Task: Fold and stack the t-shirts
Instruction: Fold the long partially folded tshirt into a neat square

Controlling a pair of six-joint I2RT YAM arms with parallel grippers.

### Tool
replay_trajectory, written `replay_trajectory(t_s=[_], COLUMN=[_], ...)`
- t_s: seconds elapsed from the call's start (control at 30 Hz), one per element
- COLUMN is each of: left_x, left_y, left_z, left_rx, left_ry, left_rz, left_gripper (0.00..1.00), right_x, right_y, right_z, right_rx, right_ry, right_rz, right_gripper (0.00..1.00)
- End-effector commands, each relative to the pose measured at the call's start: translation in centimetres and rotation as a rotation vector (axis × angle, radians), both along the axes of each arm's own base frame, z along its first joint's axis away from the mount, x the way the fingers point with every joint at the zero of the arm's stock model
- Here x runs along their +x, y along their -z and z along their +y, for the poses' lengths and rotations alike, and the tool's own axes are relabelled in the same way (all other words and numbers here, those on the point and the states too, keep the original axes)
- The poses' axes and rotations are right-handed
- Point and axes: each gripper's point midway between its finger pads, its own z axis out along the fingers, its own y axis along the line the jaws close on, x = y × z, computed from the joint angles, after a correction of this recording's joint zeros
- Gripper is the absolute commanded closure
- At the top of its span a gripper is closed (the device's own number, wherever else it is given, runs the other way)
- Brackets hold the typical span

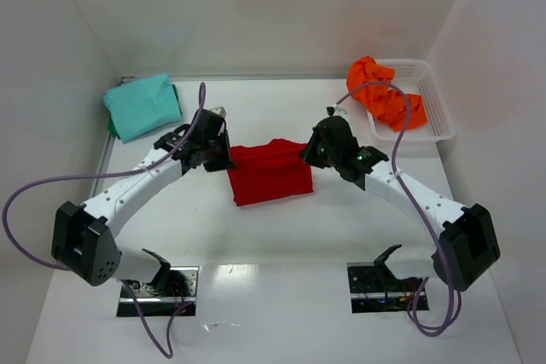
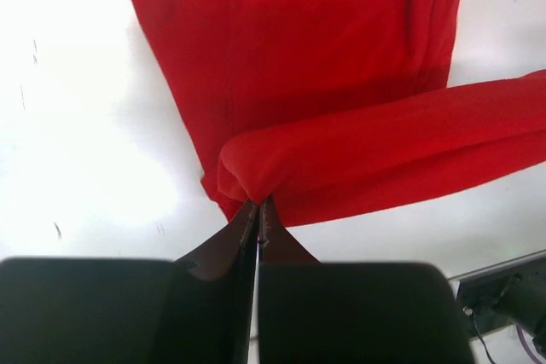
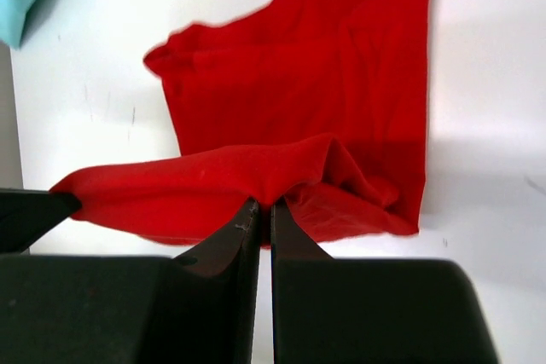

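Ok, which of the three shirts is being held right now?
The red t-shirt mid-table: left tool and right tool are both shut on its edge. The teal t-shirt lies folded far left, the orange t-shirt sits in the basket, untouched.

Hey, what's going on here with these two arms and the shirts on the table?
Both arms are working on the red t-shirt in the middle of the table. The left gripper is shut on a fold at the shirt's left edge and the right gripper is shut on a fold at its right edge, so a fold appears to be under way. The teal t-shirt lies folded at the far left. The orange t-shirt sits crumpled in the white basket at the far right.
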Motion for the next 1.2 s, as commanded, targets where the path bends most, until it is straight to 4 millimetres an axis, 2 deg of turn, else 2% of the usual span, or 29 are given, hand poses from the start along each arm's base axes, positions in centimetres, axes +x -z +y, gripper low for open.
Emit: replay_trajectory(t_s=[0.0,0.07,0.1,0.13,0.17,0.2,0.23,0.4,0.47,0.5,0.53,0.57,0.6,0.63,0.67,0.7,0.73,0.77,0.8,0.83,0.9,0.93,0.97,1.03,1.1,1.13,1.17], left_x=[3.2,4.1,5.2,5.6,5.9,5.9,6.6,7.6,8.2,8.2,8.7,8.8,9.2,9.7,10.0,10.8,11.2,11.9,12.9,13.2,13.8,14.2,13.9,13.2,11.5,11.2,10.3], left_y=[-1.0,-1.0,-0.8,-0.7,-0.5,0.5,0.4,2.9,3.6,4.0,3.9,4.7,4.3,4.8,4.9,4.4,4.3,3.9,2.5,1.7,-0.6,-1.6,-2.8,-2.6,-0.8,-0.2,0.4], left_z=[1.1,0.7,0.8,0.9,0.8,0.8,0.9,1.6,1.9,1.9,1.7,2.0,1.9,2.4,2.5,2.9,3.5,3.7,3.8,3.4,2.9,2.4,1.5,0.5,-0.7,-1.1,-1.9], left_rx=[0.017,0.004,0.012,0.014,0.017,0.032,0.029,0.047,0.055,0.059,0.055,0.062,0.062,0.072,0.081,0.079,0.083,0.08,0.069,0.054,0.015,-0.014,-0.062,-0.097,-0.141,-0.162,-0.19], left_ry=[0.025,0.04,0.037,0.043,0.043,0.052,0.043,0.031,0.031,0.031,0.031,0.022,0.03,0.013,0.007,0.004,-0.001,-0.011,-0.009,0.013,0.039,0.055,0.092,0.131,0.186,0.205,0.227], left_rz=[-0.061,-0.064,-0.068,-0.066,-0.059,-0.037,-0.046,0.005,0.011,0.021,0.011,0.03,0.01,0.013,0.012,-0.015,-0.028,-0.038,-0.076,-0.093,-0.149,-0.185,-0.207,-0.205,-0.155,-0.148,-0.124], left_gripper=[1.0,1.0,1.0,1.0,1.0,1.0,1.0,0.99,0.89,0.81,0.79,0.77,0.72,0.64,0.58,0.5,0.39,0.37,0.35,0.32,0.25,0.21,0.19,0.19,0.19,0.19,0.21], right_x=[4.4,5.3,5.8,6.2,6.7,7.2,7.6,9.4,10.1,10.3,10.6,10.9,11.1,11.3,11.7,12.0,12.0,12.4,12.9,12.9,13.1,13.0,13.0,12.6,11.4,11.1,10.4], right_y=[-3.7,-3.5,-3.4,-2.4,-2.7,-2.4,-2.2,0.3,0.9,1.9,1.9,1.9,2.7,3.2,3.0,3.2,3.2,2.4,1.9,1.0,-1.0,-2.6,-3.7,-4.6,-4.1,-3.4,-2.6], right_z=[-0.4,-0.3,-0.5,-0.3,0.0,-0.3,-0.2,-0.2,-0.3,-0.3,-0.1,0.0,0.1,-0.2,0.0,0.1,0.1,0.3,0.0,-0.2,-0.4,-0.9,-1.0,-1.2,-1.3,-1.1,-0.9], right_rx=[0.025,0.016,0.013,-0.005,0.003,0.002,0.013,-0.003,-0.015,-0.03,-0.025,-0.025,-0.037,-0.043,-0.037,-0.046,-0.046,-0.036,-0.03,-0.033,-0.026,-0.026,-0.026,-0.023,-0.015,-0.015,-0.006], right_ry=[0.055,0.044,0.053,0.046,0.047,0.059,0.053,0.07,0.074,0.068,0.069,0.069,0.063,0.072,0.072,0.067,0.067,0.068,0.078,0.082,0.089,0.103,0.097,0.094,0.071,0.056,0.031], right_rz=[-0.147,-0.161,-0.158,-0.144,-0.158,-0.157,-0.156,-0.131,-0.126,-0.115,-0.125,-0.125,-0.118,-0.109,-0.118,-0.118,-0.118,-0.137,-0.147,-0.17,-0.22,-0.257,-0.286,-0.308,-0.296,-0.279,-0.265], right_gripper=[1.0,1.0,1.0,1.0,1.0,1.0,1.0,0.99,0.95,0.94,0.94,0.92,0.87,0.82,0.73,0.55,0.45,0.37,0.32,0.21,0.1,0.04,0.04,0.04,0.13,0.18,0.37])
